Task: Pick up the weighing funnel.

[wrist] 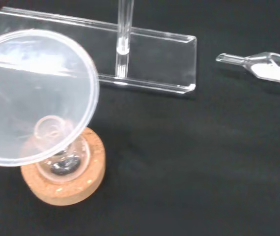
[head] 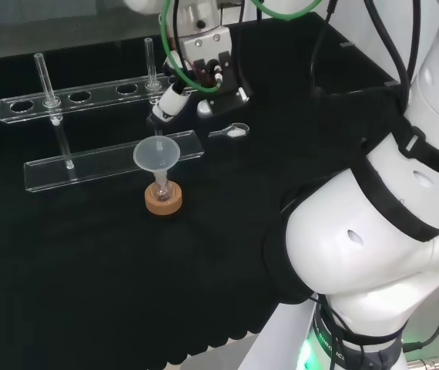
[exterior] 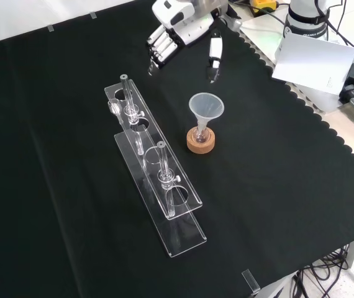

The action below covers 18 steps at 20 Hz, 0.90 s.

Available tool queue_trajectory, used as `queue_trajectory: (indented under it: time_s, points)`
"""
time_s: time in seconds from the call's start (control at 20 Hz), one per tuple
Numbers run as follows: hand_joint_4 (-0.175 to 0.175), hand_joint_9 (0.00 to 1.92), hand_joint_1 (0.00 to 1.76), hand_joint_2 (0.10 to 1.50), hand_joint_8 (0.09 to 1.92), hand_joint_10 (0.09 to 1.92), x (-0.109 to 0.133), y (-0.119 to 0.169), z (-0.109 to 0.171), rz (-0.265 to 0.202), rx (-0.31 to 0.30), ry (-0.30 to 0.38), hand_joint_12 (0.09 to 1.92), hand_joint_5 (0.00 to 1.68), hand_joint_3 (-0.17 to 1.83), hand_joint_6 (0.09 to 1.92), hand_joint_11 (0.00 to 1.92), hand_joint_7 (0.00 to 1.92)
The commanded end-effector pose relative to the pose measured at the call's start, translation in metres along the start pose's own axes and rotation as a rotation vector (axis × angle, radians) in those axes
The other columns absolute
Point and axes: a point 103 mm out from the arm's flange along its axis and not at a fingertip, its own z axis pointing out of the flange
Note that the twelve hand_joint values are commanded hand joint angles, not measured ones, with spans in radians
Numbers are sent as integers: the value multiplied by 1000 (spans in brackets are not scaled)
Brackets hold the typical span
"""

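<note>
the weighing funnel [head: 232,132] is seen lying on the black cloth of the bench [head: 88,270], at about 2 o'clock from the funnel [head: 155,153] in the head view, with white powder in its scoop. it is touched by nothing. the hand [head: 204,54] is held above the cloth at about 11 o'clock from it, its fingers [head: 166,104] relaxed and apart, nothing grasped. the funnel is seated in a small flask [head: 162,187] on a cork ring [head: 162,203], just beside a clear rack [head: 112,163].

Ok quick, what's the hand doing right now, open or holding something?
Hand: open, fingers relaxed, holding nothing; the weighing funnel lies untouched.
</note>
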Motion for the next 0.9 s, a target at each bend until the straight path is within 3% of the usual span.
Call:
queue_trajectory:
  time_s: [0.05, 0.5, 0.6, 0.9]
  points:
    - [-60, 369, 567, 714, 739, 731, -24, 4, -9, 9, 5, -3, 1433, 373, 388, 87, 188, 147]
    - [-62, 433, 577, 721, 743, 714, -75, 23, -21, 61, 8, 2, 1407, 385, 389, 87, 257, 190]
    - [-63, 446, 612, 720, 742, 708, -83, 31, -23, 52, 37, -30, 1402, 386, 388, 87, 268, 200]
    - [-60, 476, 755, 691, 729, 680, -110, 60, -19, 53, 42, -2, 1384, 390, 386, 87, 297, 213]
